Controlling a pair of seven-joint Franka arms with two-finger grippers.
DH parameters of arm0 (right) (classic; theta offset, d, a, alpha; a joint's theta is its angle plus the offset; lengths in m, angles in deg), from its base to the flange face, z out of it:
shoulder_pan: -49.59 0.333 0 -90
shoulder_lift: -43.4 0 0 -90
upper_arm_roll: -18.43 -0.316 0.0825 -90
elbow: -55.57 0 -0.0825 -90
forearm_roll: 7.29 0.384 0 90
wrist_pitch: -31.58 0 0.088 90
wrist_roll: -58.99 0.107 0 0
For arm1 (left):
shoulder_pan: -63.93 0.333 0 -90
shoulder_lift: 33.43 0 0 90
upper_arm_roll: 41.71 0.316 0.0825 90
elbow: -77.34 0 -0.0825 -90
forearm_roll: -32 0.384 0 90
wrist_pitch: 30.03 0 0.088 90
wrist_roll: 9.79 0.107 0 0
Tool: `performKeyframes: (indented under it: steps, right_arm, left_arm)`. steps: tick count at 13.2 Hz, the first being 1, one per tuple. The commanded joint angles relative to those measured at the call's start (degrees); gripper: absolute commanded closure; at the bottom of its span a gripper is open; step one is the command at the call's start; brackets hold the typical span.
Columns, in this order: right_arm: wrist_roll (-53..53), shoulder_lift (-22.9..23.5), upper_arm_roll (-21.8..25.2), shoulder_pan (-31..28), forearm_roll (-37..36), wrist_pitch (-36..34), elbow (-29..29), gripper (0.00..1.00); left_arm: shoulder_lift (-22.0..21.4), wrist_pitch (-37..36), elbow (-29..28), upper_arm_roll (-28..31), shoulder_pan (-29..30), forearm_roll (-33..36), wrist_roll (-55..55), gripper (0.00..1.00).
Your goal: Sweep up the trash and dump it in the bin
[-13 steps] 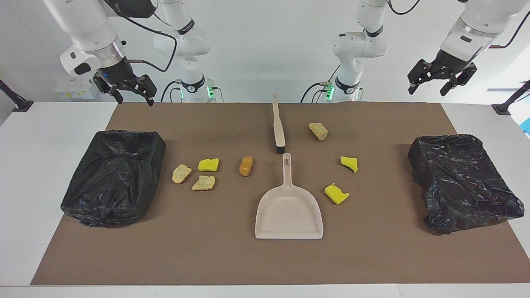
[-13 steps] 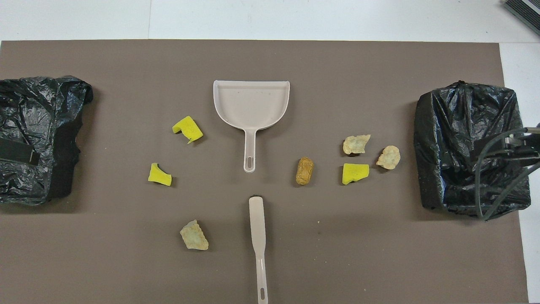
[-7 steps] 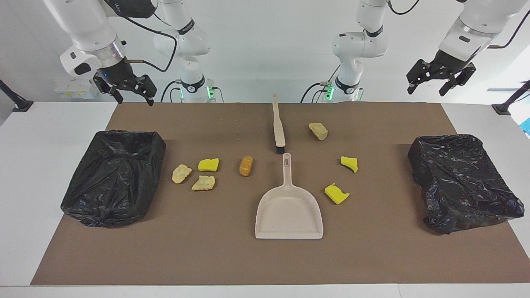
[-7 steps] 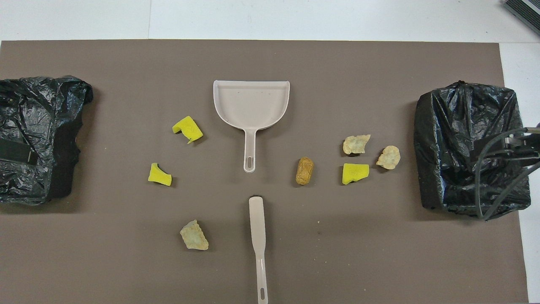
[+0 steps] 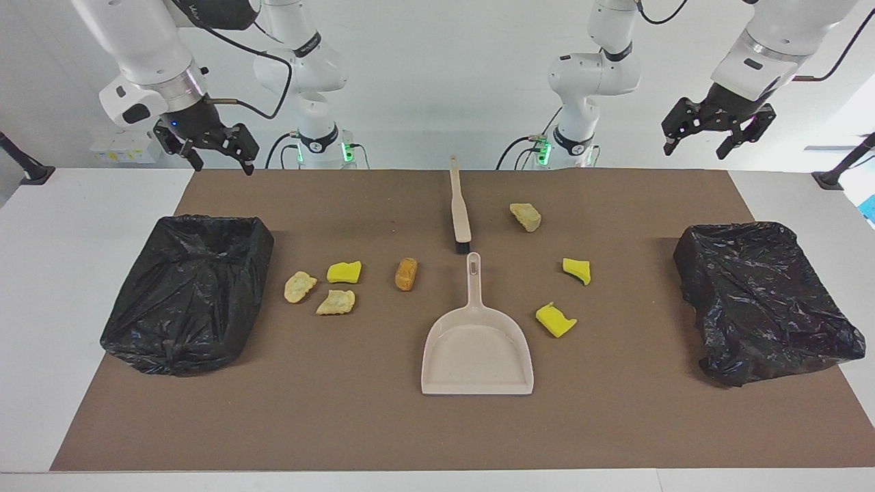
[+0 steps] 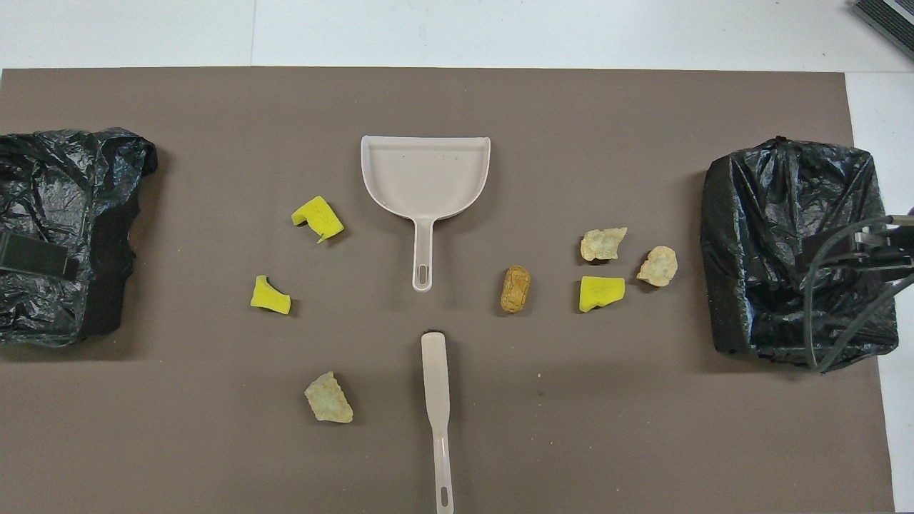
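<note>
No step is completed: the trash (image 5: 406, 273) lies unswept on the counter (image 5: 383, 424), the brush (image 5: 459, 205) and dustpan (image 5: 477, 342) untouched, with the left gripper (image 5: 704, 134) and right gripper (image 5: 220, 154) raised, jaws apart, empty.

Bin (image 6: 43, 235) at left arm's end, perhaps partly cropped overhead.

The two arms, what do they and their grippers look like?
Both arms are glossy white with rounded joints and silver wrist rings. Black cables loop along them, and green lights glow at their bases. The left gripper and right gripper are black with linked two-finger mechanisms.
</note>
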Motion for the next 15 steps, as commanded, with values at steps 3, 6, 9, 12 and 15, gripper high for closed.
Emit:
performKeyframes:
  steps: [3,6,9,12,15]
  right_arm:
    - [-0.9,-0.4,0.3,-0.2,1.2,0.2,-0.1,0.00]
    - [-0.8,-0.4,0.3,-0.2,1.2,0.2,-0.1,0.00]
    - [-0.8,-0.4,0.3,-0.2,1.2,0.2,-0.1,0.00]
    - [-0.8,-0.4,0.3,-0.2,1.2,0.2,-0.1,0.00]
    - [-0.8,-0.4,0.3,-0.2,1.2,0.2,-0.1,0.00]
  left_arm:
    - [-2.0,0.7,-2.6,0.1,-2.5,-0.1,-0.6,0.00]
    - [-2.9,1.5,-4.6,-0.1,-2.7,-0.3,-0.4,0.00]
    - [-3.0,1.5,-4.9,-0.8,-3.5,-0.3,-0.7,0.00]
    - [-5.0,3.7,-9.1,-1.5,-6.3,-0.3,-6.6,0.00]
    - [-8.4,9.2,-16.3,-1.5,-11.2,-0.3,-12.7,0.00]
